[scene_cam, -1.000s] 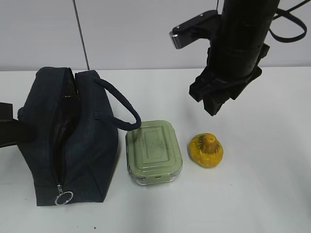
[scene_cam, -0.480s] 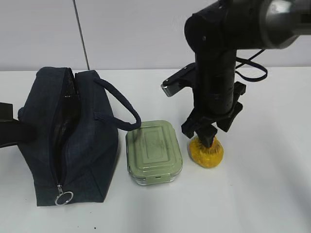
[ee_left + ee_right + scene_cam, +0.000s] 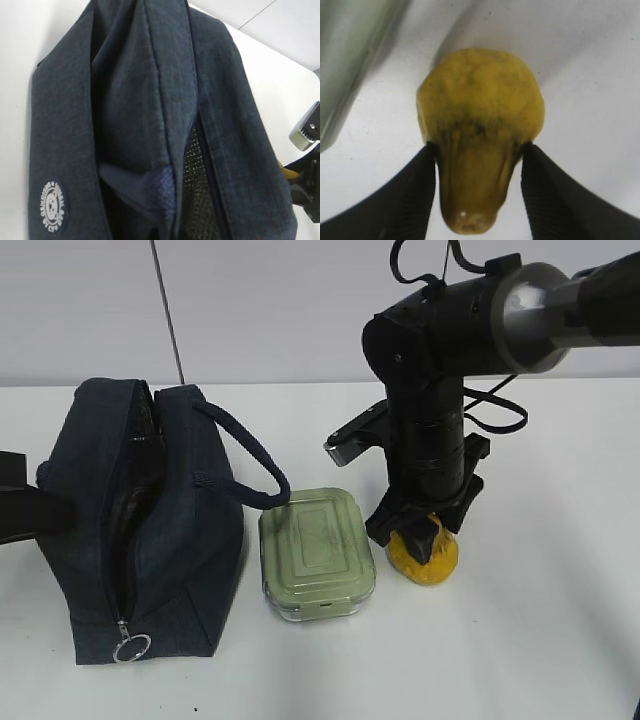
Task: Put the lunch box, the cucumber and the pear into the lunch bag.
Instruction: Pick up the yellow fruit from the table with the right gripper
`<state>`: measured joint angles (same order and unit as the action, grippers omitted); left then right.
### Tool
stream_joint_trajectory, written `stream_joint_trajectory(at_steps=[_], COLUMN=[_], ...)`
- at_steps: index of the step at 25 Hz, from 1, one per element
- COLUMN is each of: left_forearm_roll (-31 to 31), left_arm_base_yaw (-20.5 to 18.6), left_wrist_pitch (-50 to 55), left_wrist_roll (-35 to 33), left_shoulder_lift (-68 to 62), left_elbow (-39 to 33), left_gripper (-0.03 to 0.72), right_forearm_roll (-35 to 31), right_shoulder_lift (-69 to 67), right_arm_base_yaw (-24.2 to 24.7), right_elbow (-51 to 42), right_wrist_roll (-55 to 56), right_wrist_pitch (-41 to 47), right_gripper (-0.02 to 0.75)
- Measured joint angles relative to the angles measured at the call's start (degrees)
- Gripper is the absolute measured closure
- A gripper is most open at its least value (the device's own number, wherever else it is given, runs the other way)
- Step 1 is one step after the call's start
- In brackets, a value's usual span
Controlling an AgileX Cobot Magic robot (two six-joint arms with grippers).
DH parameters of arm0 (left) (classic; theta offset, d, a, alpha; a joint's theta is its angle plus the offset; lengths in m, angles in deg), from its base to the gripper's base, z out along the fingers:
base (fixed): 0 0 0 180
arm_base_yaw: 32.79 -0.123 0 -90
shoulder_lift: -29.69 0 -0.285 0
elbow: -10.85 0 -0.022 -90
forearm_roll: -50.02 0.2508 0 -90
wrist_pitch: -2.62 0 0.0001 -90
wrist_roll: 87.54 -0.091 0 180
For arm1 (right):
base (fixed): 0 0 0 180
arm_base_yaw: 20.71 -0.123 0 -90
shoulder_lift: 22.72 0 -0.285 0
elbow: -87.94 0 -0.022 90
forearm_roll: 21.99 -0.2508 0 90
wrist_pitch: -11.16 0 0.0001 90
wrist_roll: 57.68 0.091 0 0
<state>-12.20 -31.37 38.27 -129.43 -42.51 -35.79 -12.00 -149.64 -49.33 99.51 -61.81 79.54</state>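
Note:
The yellow-orange pear (image 3: pixel 430 558) sits on the white table, right of the sage-green lunch box (image 3: pixel 316 550). My right gripper (image 3: pixel 412 532) has come down over the pear. In the right wrist view its black fingers (image 3: pixel 415 190) are on both sides of the pear (image 3: pixel 480 100) at its neck, and my right gripper (image 3: pixel 477 150) is closing on it. The dark navy lunch bag (image 3: pixel 150 530) lies at the left with its zipper open and also fills the left wrist view (image 3: pixel 150 100). A black part of my left arm (image 3: pixel 20 510) shows in front of the bag; its jaws are in view. The cucumber is out of view.
The bag's loop handle (image 3: pixel 250 455) arches toward the lunch box. The silver ring pull (image 3: pixel 131 647) hangs at the bag's near end. An edge of the lunch box (image 3: pixel 350 60) shows at the upper left of the right wrist view. A grey wall stands behind the table.
My right arm came down from above the table onto the pear, and its fingers are now closing on the pear's neck. The bag, the lunch box and the left arm have not moved.

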Motion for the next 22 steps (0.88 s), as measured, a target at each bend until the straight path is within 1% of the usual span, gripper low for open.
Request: stream_joint_trajectory(at_steps=[2,5,8,14,22], left_forearm_roll=[0.00,0.00,0.00,0.00,0.05], left_arm_base_yaw=[0.00,0.00,0.00,0.00,0.00], left_wrist_pitch=[0.00,0.00,0.00,0.00,0.34], left_wrist_roll=[0.00,0.00,0.00,0.00,0.00], left_shoulder_lift=[0.00,0.00,0.00,0.00,0.00], left_elbow=[0.00,0.00,0.00,0.00,0.00], left_gripper=[0.704,0.704,0.704,0.704,0.704], right_forearm_roll=[0.00,0.41,0.64,1.58,1.41], right_shoulder_lift=[0.00,0.00,0.00,-1.07,-1.41], right_arm_base_yaw=[0.00,0.00,-0.10,-0.10,0.00], right_elbow=[0.13,0.35,0.49,4.22,18.90], right_wrist_roll=[0.00,0.00,-0.10,-0.13,-0.13], right_wrist_pitch=[0.00,0.00,0.34,1.26,1.47], right_gripper=[0.364,0.457,0.497,0.511,0.517])
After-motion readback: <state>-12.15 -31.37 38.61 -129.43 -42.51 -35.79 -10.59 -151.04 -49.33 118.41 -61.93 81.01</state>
